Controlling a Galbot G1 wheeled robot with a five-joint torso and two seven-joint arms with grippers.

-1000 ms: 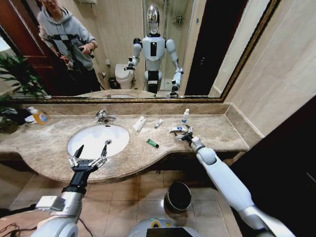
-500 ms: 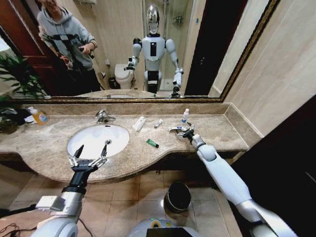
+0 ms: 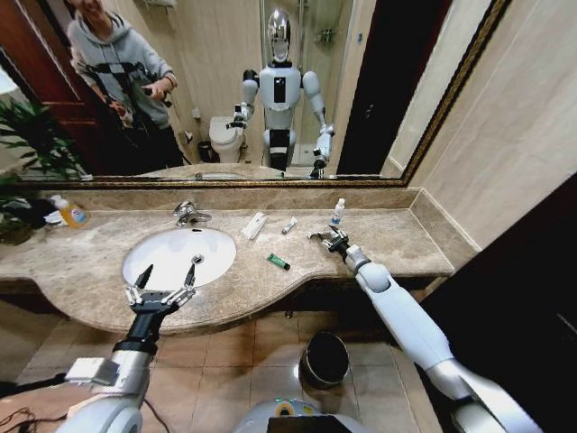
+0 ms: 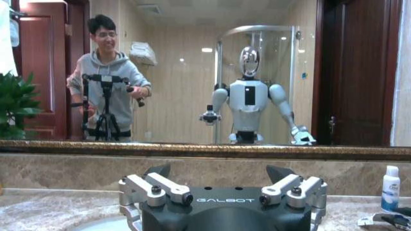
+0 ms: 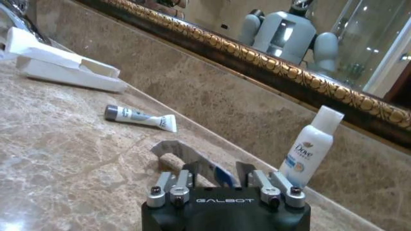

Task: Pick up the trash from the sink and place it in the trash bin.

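— What's nearest us?

— The bin (image 3: 325,359), on the floor below the worktop's (image 3: 397,248) near edge, right of centre. Upright, dark inside.

— And the arms?

— The left end effector (image 3: 166,276) hangs over the near rim of the sink (image 3: 171,262), fingers spread wide, holding nothing.

— The right one?

— The right end effector (image 3: 326,238) is down at the worktop, right of the sink, its fingers closing in on a white-and-blue tube (image 5: 199,166). The wrist view shows the tube lying bent between the fingers, its pale end sticking out towards the sink. I can't say whether it's pinched yet, or whether it has left the marble.

— What else is lying about?

— A green tube (image 3: 279,262) on the worktop between sink and right end effector, nearer us. Farther back a small whitish tube (image 5: 140,117), lying flat, and left of it a white packet (image 5: 67,70), close to the faucet (image 3: 187,213). Just beyond the right end effector stands a small bottle (image 5: 309,147) with a blue label, upright, near the back wall. Far left, by the mirror (image 3: 379,99), a bottle with an orange label (image 3: 70,212).
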